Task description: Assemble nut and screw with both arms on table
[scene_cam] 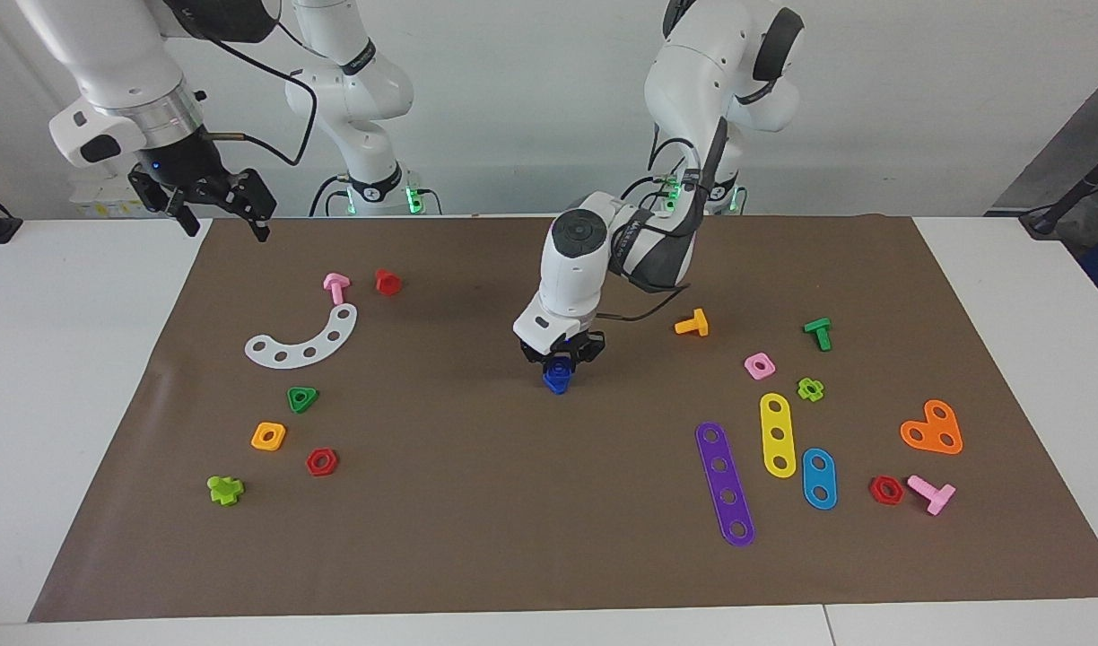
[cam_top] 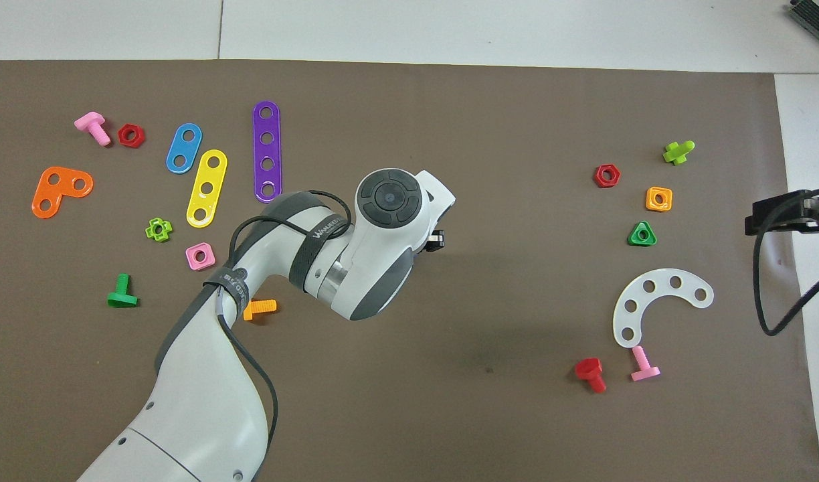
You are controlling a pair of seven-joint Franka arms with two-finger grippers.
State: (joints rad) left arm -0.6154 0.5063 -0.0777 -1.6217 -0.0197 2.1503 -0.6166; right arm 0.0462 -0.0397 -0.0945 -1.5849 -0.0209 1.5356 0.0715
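My left arm reaches down over the middle of the brown mat point(scene_cam: 513, 520) on the table point(scene_cam: 65, 377). Its gripper point(scene_cam: 562, 361) is shut on the blue nut point(scene_cam: 560, 366). The nut sits on the shaft of the blue screw point(scene_cam: 556, 384), whose triangular head points down at the mat. In the overhead view the left wrist point(cam_top: 389, 201) hides both blue parts. My right gripper point(scene_cam: 228, 230) waits open and empty above the mat's end on the right arm's side; it also shows in the overhead view point(cam_top: 784, 215).
Toward the right arm's end lie a white curved strip point(scene_cam: 307, 341), a green triangular nut point(scene_cam: 302, 398), an orange square nut point(scene_cam: 268, 436) and red pieces. Toward the left arm's end lie an orange screw point(scene_cam: 692, 323), a pink nut point(scene_cam: 759, 365) and coloured strips point(scene_cam: 725, 483).
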